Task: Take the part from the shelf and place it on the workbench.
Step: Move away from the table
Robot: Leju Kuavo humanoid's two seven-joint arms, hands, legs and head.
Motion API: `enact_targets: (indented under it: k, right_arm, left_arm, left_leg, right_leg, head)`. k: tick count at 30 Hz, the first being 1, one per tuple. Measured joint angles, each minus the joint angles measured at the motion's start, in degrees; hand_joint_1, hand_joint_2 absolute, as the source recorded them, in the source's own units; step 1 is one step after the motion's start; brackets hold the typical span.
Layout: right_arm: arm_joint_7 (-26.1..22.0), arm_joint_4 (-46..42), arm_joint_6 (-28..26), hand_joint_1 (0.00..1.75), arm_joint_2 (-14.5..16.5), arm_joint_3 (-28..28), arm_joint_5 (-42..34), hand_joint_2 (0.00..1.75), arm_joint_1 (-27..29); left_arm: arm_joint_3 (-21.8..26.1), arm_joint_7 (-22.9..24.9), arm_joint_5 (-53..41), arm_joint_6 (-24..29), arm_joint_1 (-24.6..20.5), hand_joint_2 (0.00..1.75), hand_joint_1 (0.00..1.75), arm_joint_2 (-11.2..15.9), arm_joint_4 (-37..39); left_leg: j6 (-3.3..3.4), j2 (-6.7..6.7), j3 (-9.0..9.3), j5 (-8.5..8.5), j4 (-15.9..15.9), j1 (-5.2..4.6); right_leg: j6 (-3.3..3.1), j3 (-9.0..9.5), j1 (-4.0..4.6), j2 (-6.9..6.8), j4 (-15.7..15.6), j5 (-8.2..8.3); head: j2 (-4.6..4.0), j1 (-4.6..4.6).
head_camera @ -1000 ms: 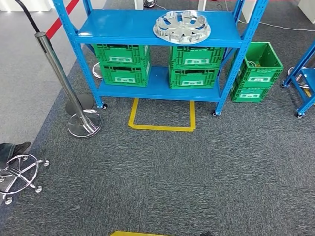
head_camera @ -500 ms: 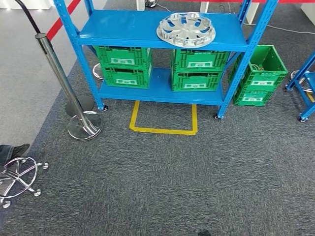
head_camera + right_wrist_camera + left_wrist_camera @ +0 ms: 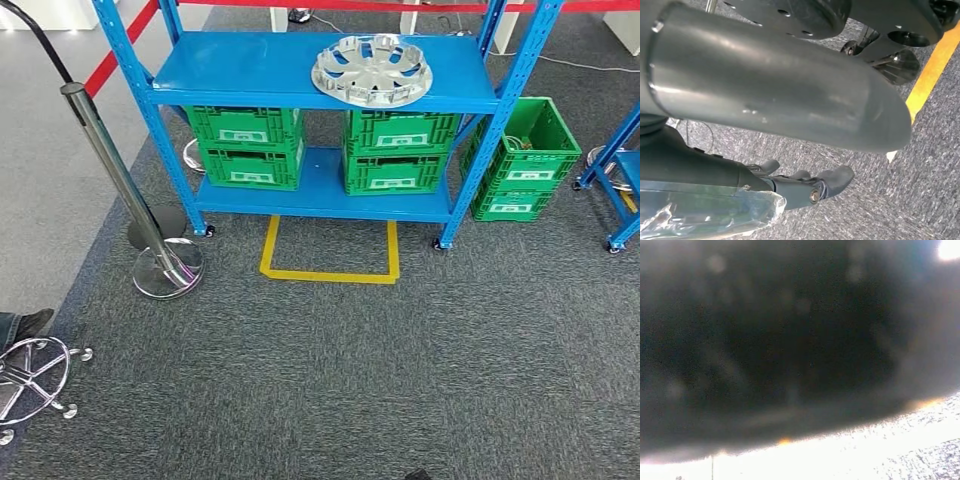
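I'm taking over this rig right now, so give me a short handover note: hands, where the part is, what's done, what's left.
Right hand: hangs over the grey carpet, fingers apart, holding nothing.
Left hand: its wrist view is dark and blurred, state unknown.
The round silver wheel-cover part lies flat on the blue metal shelf's top level, right of centre, untouched.
Done: nothing.
Left: approach, lift the part, carry it to the workbench.

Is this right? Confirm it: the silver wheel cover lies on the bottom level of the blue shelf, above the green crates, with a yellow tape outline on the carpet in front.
One detail is wrong. The silver wheel cover lies on the top level of the blue shelf, not the bottom one. The head view shows it. The rest stands: the green crates sit below it on the lower level, and the yellow tape outline marks the carpet in front.
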Motion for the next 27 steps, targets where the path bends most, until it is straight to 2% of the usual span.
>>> enact_targets:
  k: [2, 4, 5, 7, 8, 9, 10, 12, 13, 14, 15, 18, 19, 20, 22, 23, 24, 25, 27]
  right_arm:
    - [0.0, 0.0, 0.0, 0.0, 0.0, 0.0, 0.0, 0.0, -0.1]
    - [0.0, 0.0, 0.0, 0.0, 0.0, 0.0, 0.0, 0.0, -0.1]
    - [0.0, 0.0, 0.0, 0.0, 0.0, 0.0, 0.0, 0.0, -0.1]
    - [0.0, 0.0, 0.0, 0.0, 0.0, 0.0, 0.0, 0.0, 0.0]
    - [0.0, 0.0, 0.0, 0.0, 0.0, 0.0, 0.0, 0.0, 0.1]
    - [0.0, 0.0, 0.0, 0.0, 0.0, 0.0, 0.0, 0.0, 0.2]
    - [0.0, 0.0, 0.0, 0.0, 0.0, 0.0, 0.0, 0.0, 0.2]
    - [0.0, 0.0, 0.0, 0.0, 0.0, 0.0, 0.0, 0.0, 0.2]
    - [0.0, 0.0, 0.0, 0.0, 0.0, 0.0, 0.0, 0.0, 0.1]
    - [-0.1, 0.0, 0.0, 0.0, 0.0, -0.1, -0.1, 0.0, 0.1]
    - [-0.1, 0.0, 0.1, 0.0, 0.0, -0.1, -0.1, 0.0, 0.1]
    - [-0.2, 0.0, 0.2, 0.0, 0.0, -0.2, -0.3, 0.0, 0.1]
    - [-0.2, 0.0, 0.2, 0.0, 0.0, -0.2, -0.3, 0.0, 0.1]
    - [-0.3, 0.0, 0.2, 0.0, 0.0, -0.2, -0.4, 0.0, 0.0]
    - [-0.3, 0.0, 0.2, 0.0, 0.0, -0.2, -0.4, 0.0, 0.0]
    - [-0.3, 0.0, 0.3, 0.0, 0.0, -0.3, -0.4, 0.0, 0.0]
    - [-0.3, 0.0, 0.3, 0.0, 0.0, -0.3, -0.4, 0.0, 0.0]
    - [-0.3, 0.0, 0.3, 0.0, 0.0, -0.3, -0.4, 0.0, 0.1]
    - [-0.3, 0.0, 0.4, 0.0, 0.0, -0.4, -0.4, 0.0, 0.1]
  left_arm:
    - [0.0, 0.0, 0.0, 0.0, 0.1, 0.0, 0.0, 0.0, 0.0]
    - [0.0, 0.0, 0.0, 0.0, 0.1, 0.0, 0.0, -0.1, 0.0]
    - [-0.1, 0.0, 0.0, 0.0, 0.2, 0.0, 0.0, -0.1, 0.0]
    - [-0.1, 0.0, 0.0, 0.0, 0.2, 0.0, 0.0, -0.1, -0.1]
    - [-0.1, 0.0, 0.0, 0.0, 0.2, 0.0, 0.0, -0.1, -0.1]
    - [-0.1, 0.0, 0.0, 0.0, 0.2, 0.0, 0.0, -0.1, -0.1]
    - [-0.1, 0.0, 0.0, 0.0, 0.2, 0.0, 0.0, -0.1, -0.1]
    - [-0.1, 0.0, 0.0, 0.0, 0.2, 0.0, 0.0, -0.1, -0.1]
    - [-0.1, 0.0, 0.0, 0.0, 0.2, 0.0, 0.0, -0.2, -0.1]
    - [-0.1, 0.0, 0.0, 0.0, 0.2, 0.0, 0.0, -0.2, -0.1]
    - [-0.1, 0.0, 0.0, 0.0, 0.2, 0.0, 0.0, -0.2, -0.1]
    - [-0.1, 0.0, 0.0, 0.0, 0.1, 0.0, 0.0, -0.1, -0.1]
    - [-0.1, 0.0, 0.0, 0.0, 0.1, 0.0, 0.0, -0.1, -0.1]
    - [-0.1, 0.0, 0.0, 0.0, 0.1, 0.0, 0.0, 0.0, -0.1]
    - [-0.1, 0.0, 0.0, 0.0, 0.2, 0.0, 0.0, 0.0, -0.1]
    - [-0.1, 0.0, 0.0, 0.0, 0.2, 0.0, 0.0, 0.0, -0.1]
    - [0.0, 0.0, 0.0, 0.0, 0.2, 0.0, 0.0, 0.0, -0.1]
    - [0.0, 0.0, 0.0, 0.0, 0.2, 0.0, 0.0, 0.0, -0.2]
    - [0.0, 0.0, 0.0, 0.0, 0.2, 0.0, 0.0, 0.0, -0.2]
  left_leg:
    - [0.76, -0.08, 0.4, -0.27, -0.7, -0.01]
    - [1.51, -0.09, 0.94, -0.3, -1.2, 0.15]
    - [1.84, -0.05, 1.21, -0.41, -1.4, 0.19]
    - [2.28, 0.01, 1.56, -0.85, -1.4, 0.03]
    - [2.4, -0.01, 1.8, -1.11, -1.4, -0.07]
    - [2.44, -0.08, 2.15, -1.4, -1.4, -0.15]
    - [2.41, -0.15, 2.66, -1.74, -1.4, -0.22]
    - [2.16, -0.22, 3.84, -2.55, -1.4, -0.36]
    - [1.9, -0.23, 4.28, -2.98, -1.4, -0.46]
    - [1.62, -0.2, 4.53, -3.28, -1.3, -0.52]
    - [1.31, -0.19, 4.63, -3.47, -1.4, -0.54]
    - [0.42, -0.16, 4.79, -4.04, -1.2, -0.39]
    - [0.09, -0.14, 4.34, -4.8, -0.1, -0.35]
    - [-0.26, -0.12, 3.24, -6.0, 2.2, -0.25]
    - [-0.83, -0.09, -0.94, -8.86, 9.5, 0.06]
    - [-1.01, -0.09, -3.04, -9.5, 12.6, 0.22]
    - [-1.12, -0.08, -4.44, -9.08, 14.1, 0.34]
    - [-1.14, -0.08, -4.78, -7.41, 13.5, 0.43]
    - [-0.9, -0.05, -2.64, -2.22, 7.2, 0.48]
  right_leg:
    - [0.72, 0.34, -0.11, -0.18, -0.2, -0.27]
    - [1.26, -0.43, -0.16, -0.21, 2.0, -1.66]
    - [1.43, -1.92, -0.18, -0.18, 5.0, -3.1]
    - [1.61, -6.56, -0.16, -0.15, 12.8, -6.18]
    - [1.62, -8.54, -0.16, -0.15, 15.5, -6.59]
    - [1.57, -9.58, -0.16, -0.15, 16.2, -5.71]
    - [1.44, -9.44, -0.14, -0.15, 14.5, -3.6]
    - [0.96, -6.88, -0.03, -0.14, 7.4, 1.47]
    - [0.67, -5.38, 0.07, -0.11, 4.2, 2.95]
    - [0.41, -4.41, 0.18, -0.08, 2.2, 3.54]
    - [0.16, -3.92, 0.31, -0.03, 1.5, 3.37]
    - [-0.7, -3.43, 0.18, 0.0, 0.7, 3.36]
    - [-1.02, -3.13, 0.02, -0.02, 0.4, 3.38]
    - [-1.31, -2.8, -0.14, -0.05, 0.1, 3.37]
    - [-1.64, -2.39, -0.15, -0.13, 0.0, 3.02]
    - [-1.69, -2.18, -0.16, -0.14, 0.0, 2.8]
    - [-1.67, -1.9, -0.16, -0.13, 0.0, 2.55]
    - [-1.6, -1.53, -0.16, -0.07, 0.0, 2.29]
    - [-1.33, -0.7, -0.18, 0.03, 0.0, 1.64]
  head:
    - [0.0, 0.13]
    - [0.0, 0.31]
    - [0.0, 0.41]
    - [0.0, 0.56]
    - [0.0, 0.56]
    - [0.0, 0.57]
    - [0.0, 0.57]
    - [0.0, 0.56]
    - [0.0, 0.57]
    - [0.0, 0.54]
    - [0.0, 0.5]
    - [0.0, 0.42]
    - [0.0, 0.29]
    - [0.0, 0.17]
    - [0.0, -0.01]
    - [0.0, 0.01]
    - [0.0, 0.0]
    - [0.0, 0.02]
    - [0.0, 0.01]
